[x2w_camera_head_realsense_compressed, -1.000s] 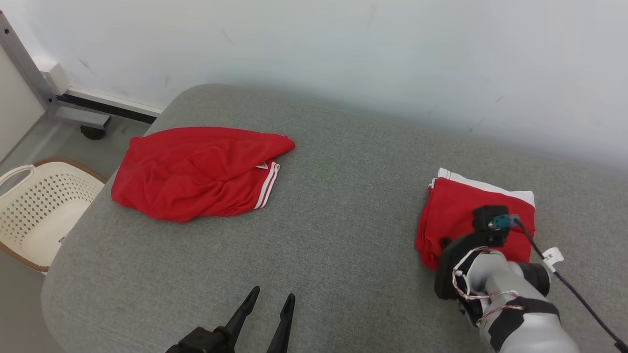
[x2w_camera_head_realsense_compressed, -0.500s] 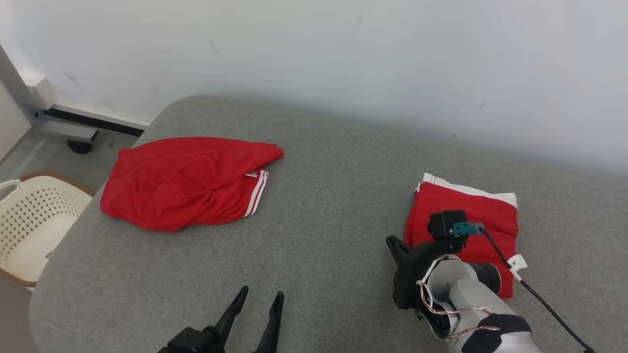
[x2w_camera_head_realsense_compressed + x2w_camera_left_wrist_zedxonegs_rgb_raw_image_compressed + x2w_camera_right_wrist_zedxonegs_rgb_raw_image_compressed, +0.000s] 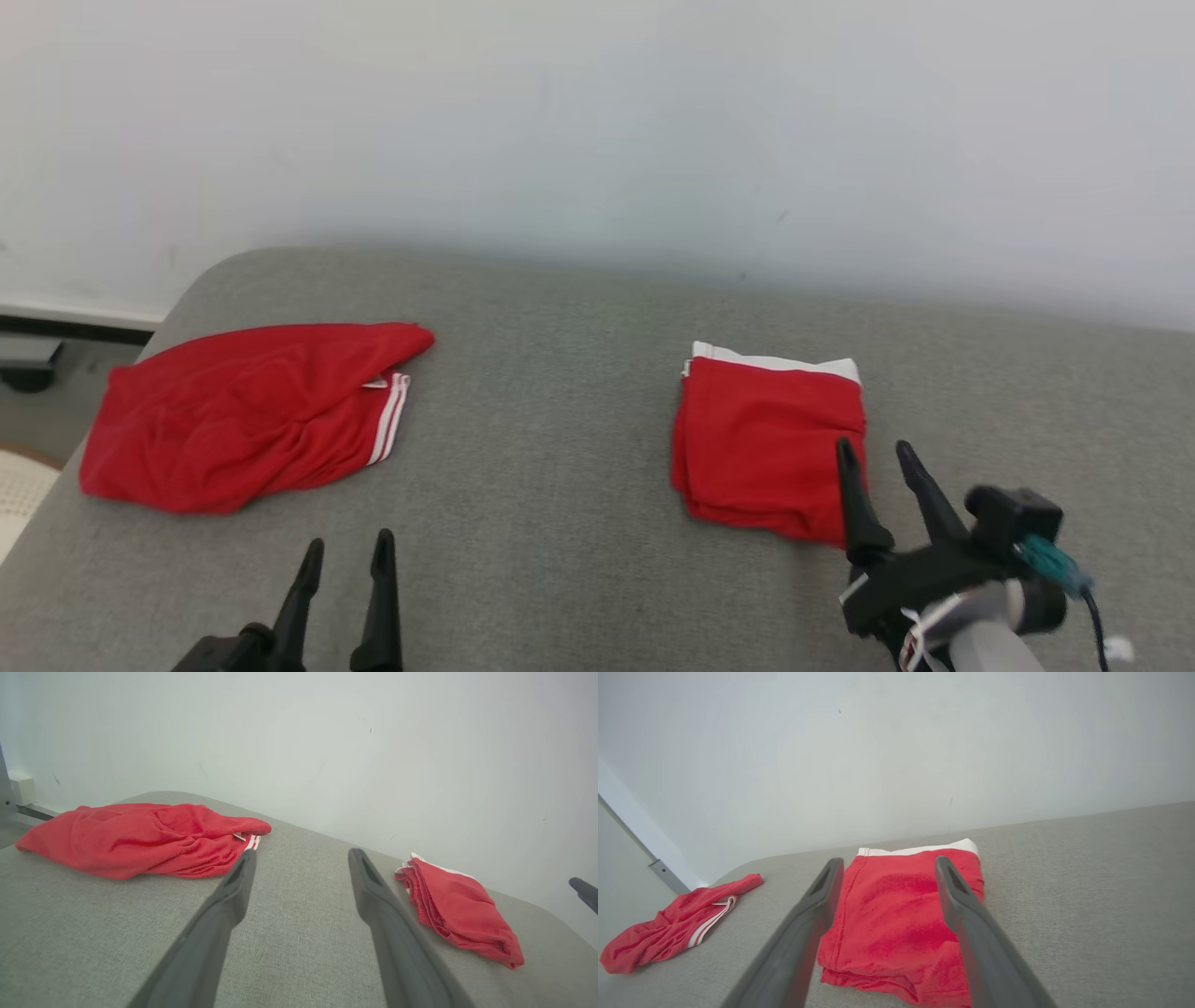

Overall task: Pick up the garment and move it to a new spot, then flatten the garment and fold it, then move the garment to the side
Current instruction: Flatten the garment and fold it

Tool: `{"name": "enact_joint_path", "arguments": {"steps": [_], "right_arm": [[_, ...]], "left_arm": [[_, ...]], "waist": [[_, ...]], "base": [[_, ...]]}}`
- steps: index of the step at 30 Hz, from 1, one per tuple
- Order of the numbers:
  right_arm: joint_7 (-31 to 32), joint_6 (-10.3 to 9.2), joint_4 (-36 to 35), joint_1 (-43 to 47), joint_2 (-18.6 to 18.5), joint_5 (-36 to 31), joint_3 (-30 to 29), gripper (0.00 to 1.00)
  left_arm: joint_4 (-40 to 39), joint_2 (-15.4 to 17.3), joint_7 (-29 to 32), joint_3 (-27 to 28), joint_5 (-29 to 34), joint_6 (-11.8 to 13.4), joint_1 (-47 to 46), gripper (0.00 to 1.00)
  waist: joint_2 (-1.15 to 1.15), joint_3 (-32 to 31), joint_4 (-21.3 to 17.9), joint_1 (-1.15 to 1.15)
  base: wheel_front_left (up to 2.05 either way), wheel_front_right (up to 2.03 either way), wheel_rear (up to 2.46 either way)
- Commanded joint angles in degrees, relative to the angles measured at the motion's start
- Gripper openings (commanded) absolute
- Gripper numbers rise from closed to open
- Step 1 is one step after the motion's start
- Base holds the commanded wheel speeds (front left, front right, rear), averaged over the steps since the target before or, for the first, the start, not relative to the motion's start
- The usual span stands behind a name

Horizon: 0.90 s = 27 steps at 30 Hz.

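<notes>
— Grey fabric surface (image 3: 560, 448): contents?
— Folded red garment (image 3: 761, 439) at right, crumpled red garment (image 3: 243, 411) at left.
— Tools?
— Left tool (image 3: 349, 539): spread open, empty. Right tool (image 3: 875, 446): spread open, empty, over the folded one's near edge; contact unclear.

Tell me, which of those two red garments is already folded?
The folded garment is on the robot's right, just ahead of the right pincer: a neat rectangle with a white far edge. The crumpled garment on the left lies loose.
</notes>
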Motion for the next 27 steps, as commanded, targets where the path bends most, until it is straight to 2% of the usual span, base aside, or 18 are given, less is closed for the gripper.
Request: {"name": "enact_joint_path", "arguments": {"steps": [1, 2, 4, 8, 16, 27], "right_arm": [[-0.5, 0.03, -1.6, 2.2, 0.1, -1.7, -0.8, 1.0], [-1.0, 0.03, -5.5, 5.6, 0.2, -3.4, -3.3, 1.0], [-1.5, 0.03, -9.0, 8.8, 0.5, -6.0, -5.0, 1.0], [-0.2, 0.03, -13.0, 14.2, 0.6, -10.2, -7.6, 1.0], [1.6, 0.03, -15.8, 18.6, 0.7, -12.7, -9.2, 1.0], [0.6, 0.03, -17.4, 20.7, 0.8, -11.8, -9.4, 1.0]], "left_arm": [[-0.2, -0.3, -0.2, 0.7, -0.4, -0.1, 1.2, 1.0], [-0.3, -0.5, -0.2, 2.1, 0.2, -0.5, 1.5, 1.0], [-0.3, -0.9, -0.2, 3.4, 0.5, -0.7, 1.9, 1.0], [1.1, -0.7, -0.2, 4.7, 1.4, -2.4, 2.9, 1.0], [5.9, 1.3, -0.2, 3.8, 2.6, -5.8, 3.2, 1.0], [1.2, -0.8, -0.2, 8.2, 6.3, -6.8, 6.5, 1.0]], "waist": [[0.0, -1.3, -3.0, 0.0], [0.0, -1.7, -3.9, 0.0], [0.0, -2.2, -4.6, 0.0], [0.0, -3.0, -5.5, 0.0], [0.0, -3.2, -6.6, 0.0], [0.0, -2.5, -7.2, 0.0]], "base": [[0.0, 0.0, 0.0], [0.0, 0.0, 0.0], [0.0, 0.0, 0.0], [0.0, 0.0, 0.0], [0.0, 0.0, 0.0], [0.0, 0.0, 0.0]]}}
